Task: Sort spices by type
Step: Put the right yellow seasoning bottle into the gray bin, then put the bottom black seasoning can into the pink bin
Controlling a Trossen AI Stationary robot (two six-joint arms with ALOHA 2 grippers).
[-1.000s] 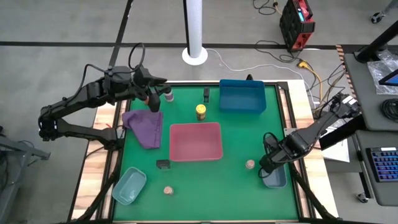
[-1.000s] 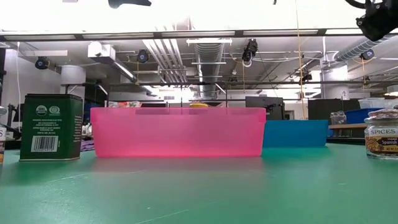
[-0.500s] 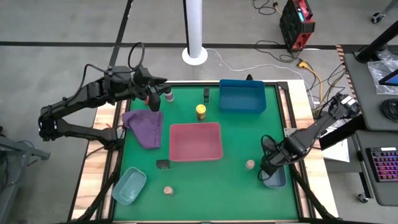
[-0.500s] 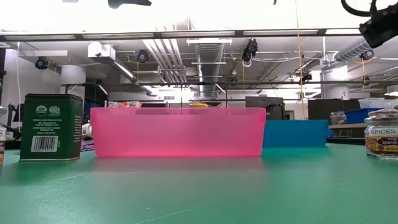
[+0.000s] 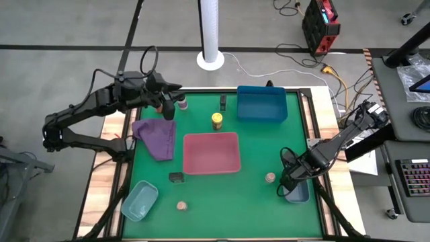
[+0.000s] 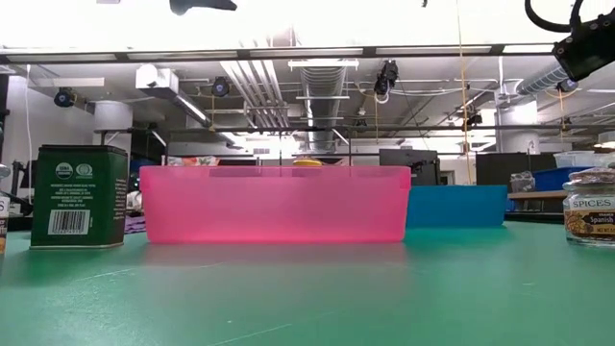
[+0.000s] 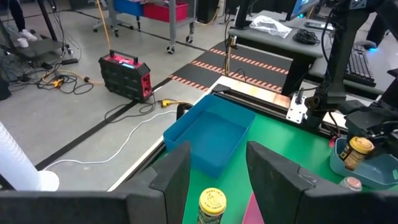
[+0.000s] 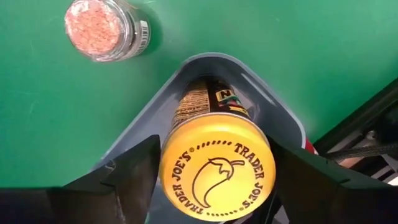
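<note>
At the lower right of the high view, the right gripper (image 8: 214, 168) clasps a yellow-capped glass spice jar (image 8: 214, 165) upright, directly above the small grey-blue plastic tray (image 8: 273, 106), while the open left gripper (image 7: 217, 168) waits upper left.

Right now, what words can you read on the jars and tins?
"TRADER JOE'S", twice around a chili drawing: yellow cap of the jar between the right gripper's fingers.
"SPICES" and "Spanish": glass jar at the low view's right edge.
Green tin: round seals, barcode and small print, too small to read.
</note>
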